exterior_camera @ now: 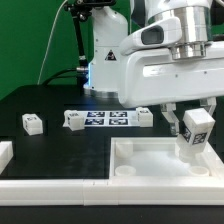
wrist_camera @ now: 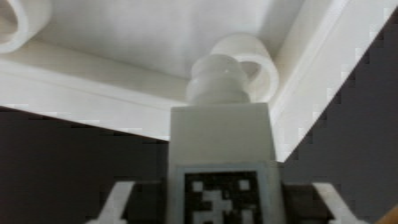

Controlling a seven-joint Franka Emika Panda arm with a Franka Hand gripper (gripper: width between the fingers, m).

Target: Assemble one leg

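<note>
Tool (exterior_camera: 196, 122) grips the leg (exterior_camera: 192, 143) above the corner socket (wrist_camera: 244, 62); entering tilted, the leg could jam.

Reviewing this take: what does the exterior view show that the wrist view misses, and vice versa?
Only the exterior view: three loose legs on the black table, the marker board between two of them, and the arm's body. Only the wrist view: the round corner socket, with the tip of the held leg right by it; whether they touch I cannot tell. Both: the gripper shut on the held leg above the white panel.
</note>
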